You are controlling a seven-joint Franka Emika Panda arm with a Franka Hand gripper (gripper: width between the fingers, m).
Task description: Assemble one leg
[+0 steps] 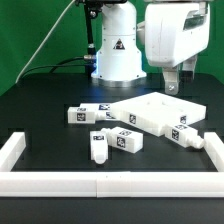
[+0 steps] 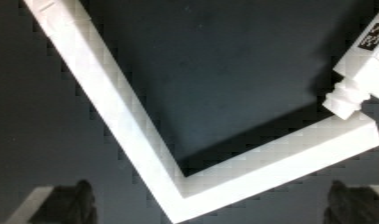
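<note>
Several stubby white legs with black-and-white tags lie on the black table: two [image 1: 85,115] towards the exterior view's left, two [image 1: 127,140] [image 1: 97,150] in the middle front, and one [image 1: 188,135] against the front right of the large white square panel [image 1: 155,110]. My gripper [image 1: 173,90] hangs in front of the panel, near the front right rail corner, clear of every leg. In the wrist view my gripper [image 2: 212,205] is open and empty, its dark fingertips [image 2: 70,200] wide apart. One leg's end [image 2: 351,95] shows at the edge of that view, beside a white rail.
Long white border rails run along the left [image 1: 12,150], front [image 1: 110,185] and right [image 1: 215,160] of the table. A rail corner [image 2: 177,175] fills the wrist view. The robot's white base [image 1: 118,55] stands at the back, with cables beside it.
</note>
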